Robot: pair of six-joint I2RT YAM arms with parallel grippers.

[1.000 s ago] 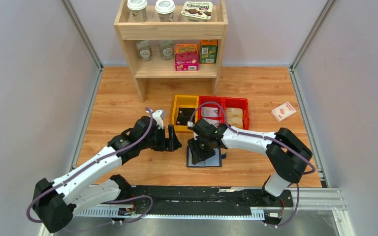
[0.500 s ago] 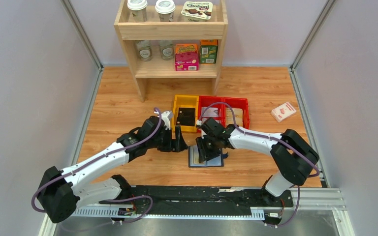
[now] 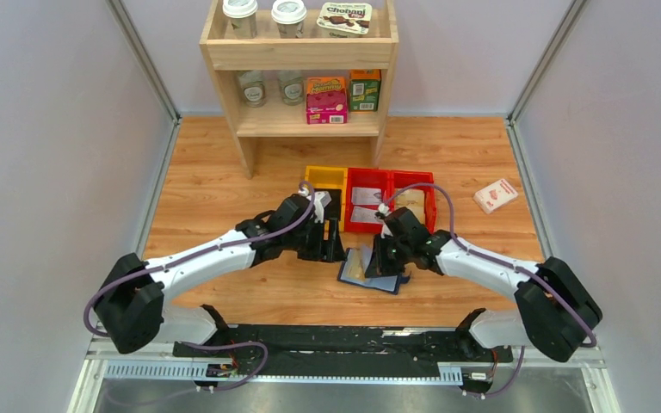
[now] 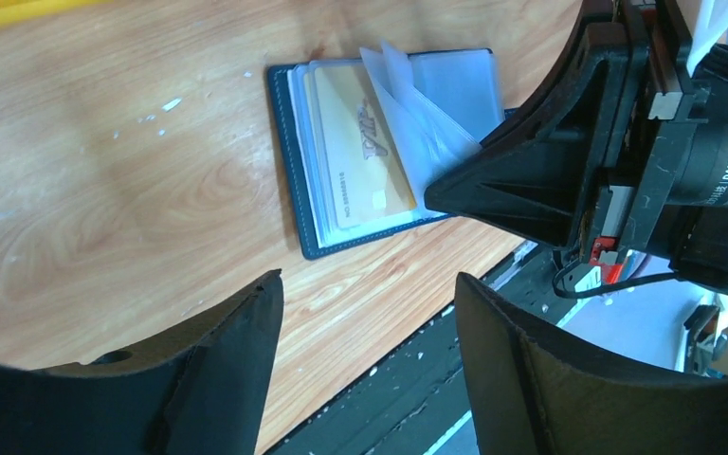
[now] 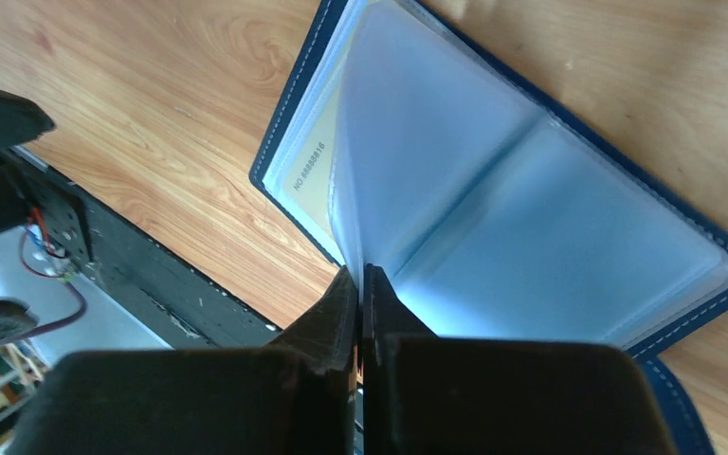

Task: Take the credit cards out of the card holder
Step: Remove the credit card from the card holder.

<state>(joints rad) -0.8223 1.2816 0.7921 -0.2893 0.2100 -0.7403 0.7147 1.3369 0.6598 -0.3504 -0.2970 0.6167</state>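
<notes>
The navy-blue booklet-style card holder (image 3: 370, 271) lies open and flat on the light wooden desk (image 3: 224, 172). A row of yellow and red plastic bins (image 3: 370, 172) stands near its far side. The right pincer (image 5: 360, 280) reaches in from the card holder's right. Its jaws are pressed together on the edge of one pale, clear plastic sleeve (image 4: 406, 102), holding that leaf up off the stack. The reason seems plain: with the leaf raised, the pocket beneath it is uncovered. In that pocket sits a gold-coloured credit card (image 4: 358, 142) with dark script across its face and a printed number along one edge.

The left pincer (image 4: 368, 294) hangs just to the left of the card holder, jaws wide and holding nothing. Its opening is turned towards the exposed card. I judge it is placed there to slide in and draw the credit card out while the right pincer pins the page clear.

The card holder has a dark blue cover with pale stitching round the rim. Inside are several blue-grey see-through leaves bound at a centre fold. The leaves on the half away from the gold card look empty. Only this one card is plainly visible, and whether more lie under other leaves cannot be told.
</notes>
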